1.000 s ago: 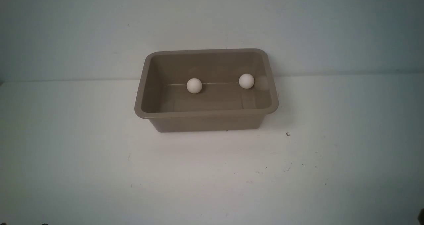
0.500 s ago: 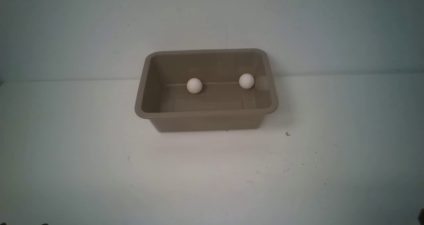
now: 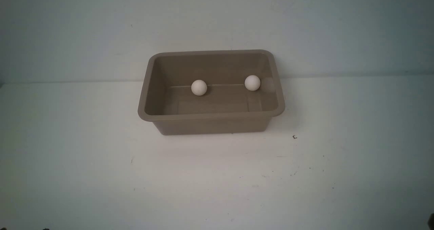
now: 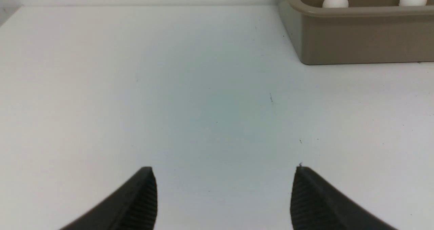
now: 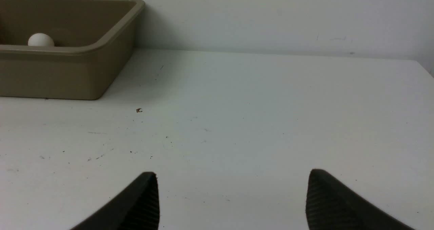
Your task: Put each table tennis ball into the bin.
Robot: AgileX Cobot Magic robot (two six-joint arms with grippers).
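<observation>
Two table tennis balls, one [image 3: 199, 87] mid-floor and one [image 3: 252, 82] toward the right wall, are lying in the bin [image 3: 210, 116] at the desk's [image 3: 101, 172] far edge. I am holding my left gripper [image 4: 222, 186] and right gripper [image 5: 232, 189] spread, empty. I am judging the task finished; no writing is showing.

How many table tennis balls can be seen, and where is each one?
2. Both lie inside the bin, near its far wall: one ball left of centre, the other ball near the right wall. None seems hidden.
</observation>
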